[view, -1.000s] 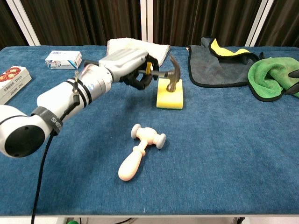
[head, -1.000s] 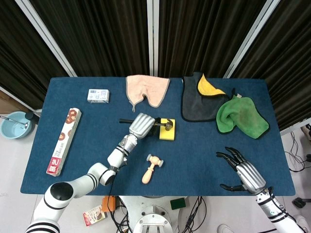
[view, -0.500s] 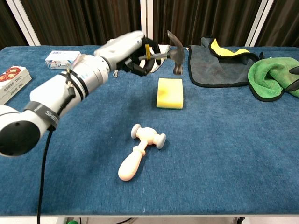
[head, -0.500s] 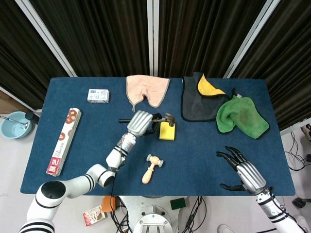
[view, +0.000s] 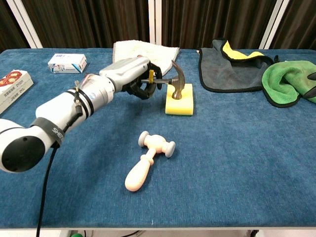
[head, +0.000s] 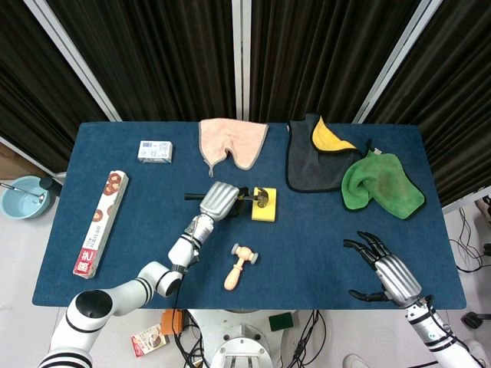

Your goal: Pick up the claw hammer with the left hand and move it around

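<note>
My left hand grips the handle of the claw hammer. The hammer has a dark metal head and a black and yellow handle. Its head hangs low over the yellow sponge, close to or touching its top. The handle's butt end sticks out to the left of my fingers in the head view. My right hand is open near the table's front right edge, with nothing in it; only dark fingertips show in the chest view.
A wooden mallet lies in front of the sponge. A pink towel, grey and yellow cloth and green cloth lie at the back. A small box and long biscuit box are at left.
My left hand lifted the hammer off the sponge toward the back, then brought it down again; its head is now low over the sponge. The right hand stayed still.
</note>
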